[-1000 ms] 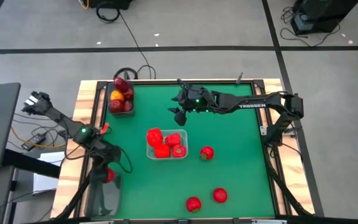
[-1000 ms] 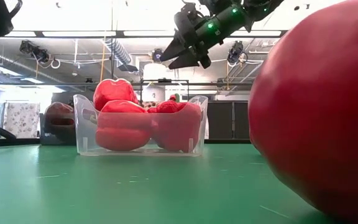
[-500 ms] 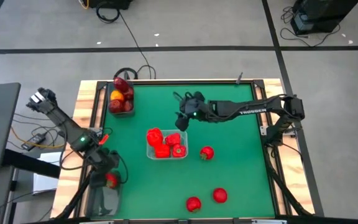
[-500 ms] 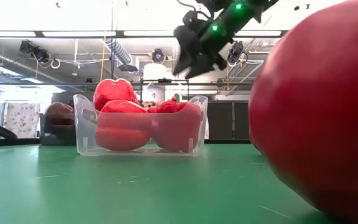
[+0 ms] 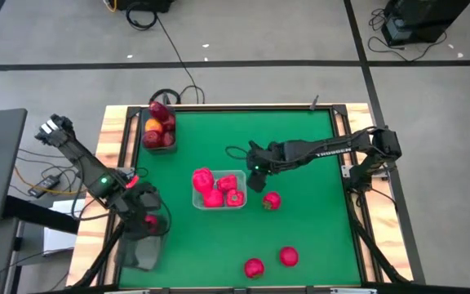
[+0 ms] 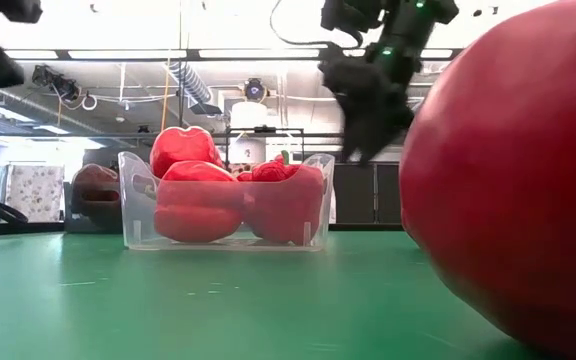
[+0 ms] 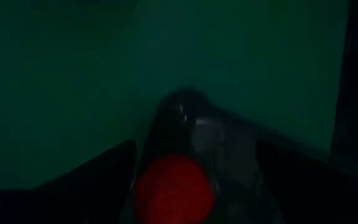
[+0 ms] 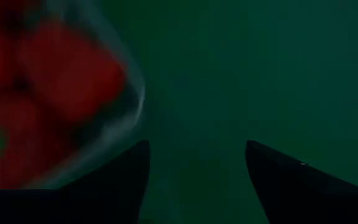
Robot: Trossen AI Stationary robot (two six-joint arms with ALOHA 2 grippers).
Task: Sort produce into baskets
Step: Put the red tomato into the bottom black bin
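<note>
In the right wrist view the right gripper (image 8: 194,180) is seen with its jaws spread and nothing between them, above bare green table (image 8: 241,74), just beside a rounded corner of the clear bin (image 8: 126,106) of red peppers (image 8: 67,74). From above, this gripper (image 5: 254,175) is placed at the bin's (image 5: 241,189) right edge, with a round red fruit (image 5: 272,200) near it on the table (image 5: 300,220).

In the left wrist view a red fruit (image 7: 173,190) is shown between the left gripper's dark fingers (image 7: 92,177), over a grey bin (image 7: 229,143); the jaws are not clamped on it. From above, the left gripper (image 5: 144,214) is found over that grey bin (image 5: 141,253) at the table's front left corner, the fruit (image 5: 150,220) barely visible.

The high view shows the third bin (image 5: 146,140), at the back left, filled with maroon apples (image 5: 158,111) and one yellow-orange fruit (image 5: 153,126), and two more red fruits (image 5: 254,267) near the front edge.

The low view is blocked at its right side by one close red fruit (image 6: 508,190); the peppers (image 6: 198,205) in the clear bin (image 6: 313,170) remain visible.
</note>
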